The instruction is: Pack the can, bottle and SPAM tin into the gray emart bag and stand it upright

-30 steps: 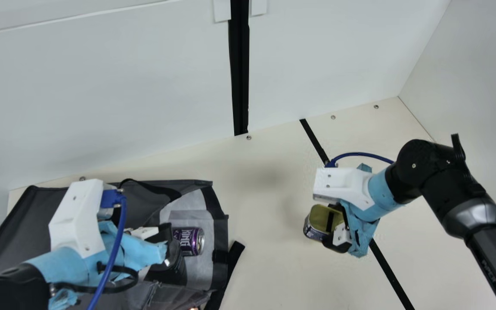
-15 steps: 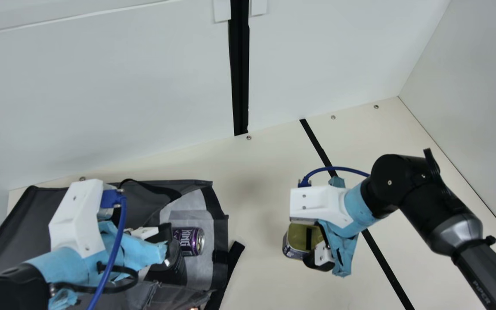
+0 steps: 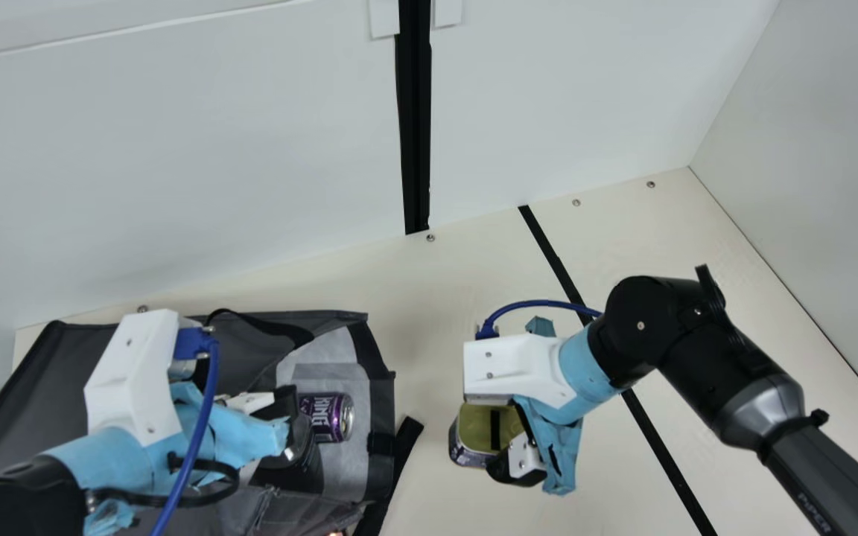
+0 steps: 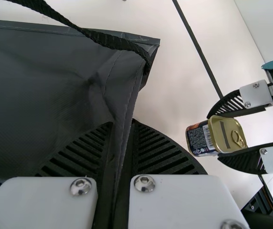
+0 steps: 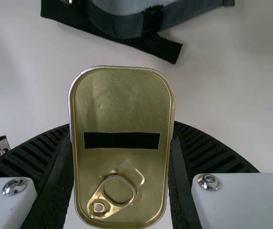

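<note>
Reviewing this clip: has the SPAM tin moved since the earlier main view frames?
Yes. The SPAM tin has moved left in the main view, farther from the black line on the table and closer to the gray bag.

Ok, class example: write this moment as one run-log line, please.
left gripper: jaws shut on gray bag | right gripper: jaws shut on SPAM tin, outside bag | can: on side at bag mouth

The place looked like a robotics lab: white panels (image 3: pixel 213 149) walled in a cream table (image 3: pixel 459 283) on its far and right sides, screws (image 3: pixel 430 238) studded its far edge, and robot arms (image 3: pixel 641 313) with blue cables (image 3: pixel 541 303) hung above.
</note>
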